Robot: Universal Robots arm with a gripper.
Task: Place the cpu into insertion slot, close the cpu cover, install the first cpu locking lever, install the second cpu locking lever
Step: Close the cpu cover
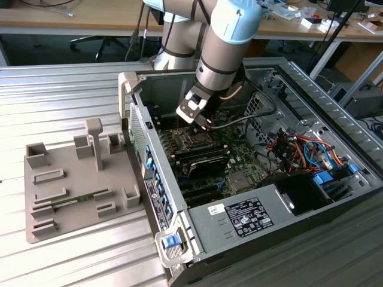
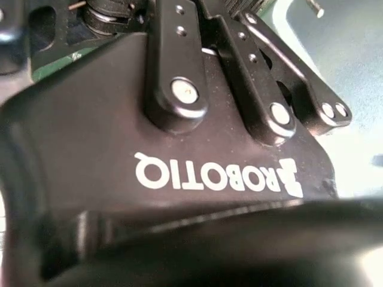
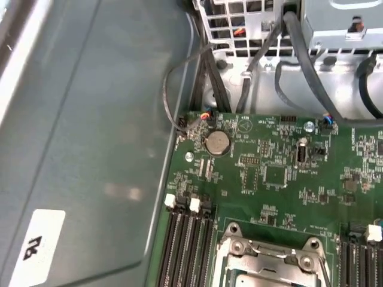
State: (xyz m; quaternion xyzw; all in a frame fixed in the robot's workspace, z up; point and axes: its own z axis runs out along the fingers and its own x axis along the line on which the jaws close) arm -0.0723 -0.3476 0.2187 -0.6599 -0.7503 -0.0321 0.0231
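- The ribbed metal table (image 1: 72,95) carries an open computer case (image 1: 152,197), which lies on its side with the open face up.
- The arm (image 1: 224,54) reaches down into the case through that open top. The case walls stand on all sides, so the free room is overhead.
- A grey fixture tray (image 1: 78,185) lies outside the case, just beside its wall on the exterior view's left.
- A grey box with a white label (image 1: 251,215) sits in the near end of the case, well apart from the gripper.
- The green circuit board (image 3: 269,173) lies flat, with one edge against the bare case panel (image 3: 90,149).
- Long black memory slots (image 3: 187,245) run side by side just beside the socket.
- The insertion slot (image 1: 190,142) is a small square with a dark centre and a silver rim, its sides in line with the memory slots.
- The cpu cover (image 3: 272,254), a silver frame with screws at its corners, lies flat over the socket. Whether the cpu sits beneath it cannot be told.
- The gripper (image 1: 204,124) hangs upright just above the slot. I cannot tell whether its jaws are open or closed.
- A black cable (image 1: 251,116) loops near the gripper on the exterior view's right.
- A round coin cell (image 3: 217,142) sits near the board's corner.
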